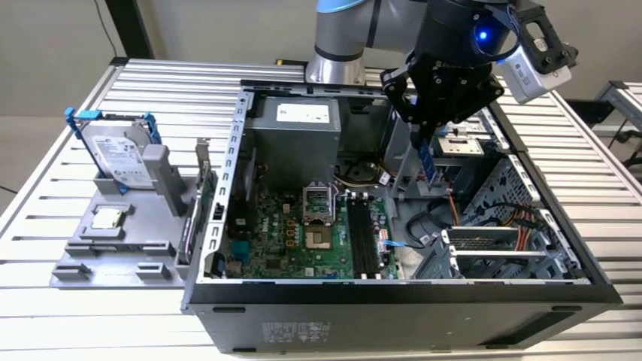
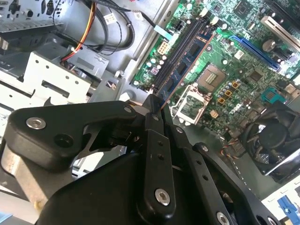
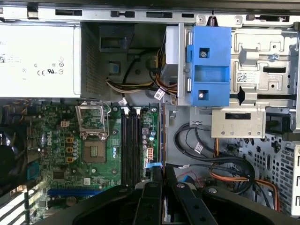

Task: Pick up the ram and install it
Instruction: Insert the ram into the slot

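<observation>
A slatted table (image 1: 60,248) carries an open computer case (image 1: 401,297) across its middle. The case holds a green motherboard (image 1: 301,241) and a grey power supply (image 1: 296,124). The first wrist view adds a blue bracket (image 3: 208,65) beside the cables. In the exterior view, a grey stand (image 1: 120,252) near the table's edge on that view's left holds a hard drive (image 1: 119,158) and a processor chip (image 1: 105,218). Above the case, the gripper (image 1: 431,139) is clamped on the ram (image 1: 429,162), upright. The second wrist view shows the ram (image 2: 187,61) over the memory slots (image 2: 176,49).
</observation>
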### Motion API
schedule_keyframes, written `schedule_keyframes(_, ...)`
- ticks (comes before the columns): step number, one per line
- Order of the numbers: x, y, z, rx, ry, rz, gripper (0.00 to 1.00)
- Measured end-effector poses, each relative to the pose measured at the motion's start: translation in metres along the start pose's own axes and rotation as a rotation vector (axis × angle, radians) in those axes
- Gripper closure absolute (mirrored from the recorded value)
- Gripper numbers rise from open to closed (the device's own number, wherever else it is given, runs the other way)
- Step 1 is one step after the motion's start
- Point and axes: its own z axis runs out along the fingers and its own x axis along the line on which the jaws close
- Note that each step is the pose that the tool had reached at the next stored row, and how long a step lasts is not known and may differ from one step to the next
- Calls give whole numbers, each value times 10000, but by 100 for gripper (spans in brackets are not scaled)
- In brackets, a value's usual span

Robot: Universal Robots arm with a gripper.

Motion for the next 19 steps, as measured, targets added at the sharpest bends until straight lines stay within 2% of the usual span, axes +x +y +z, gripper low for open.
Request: schedule_keyframes(19,2,-12,81,1,9,0,100)
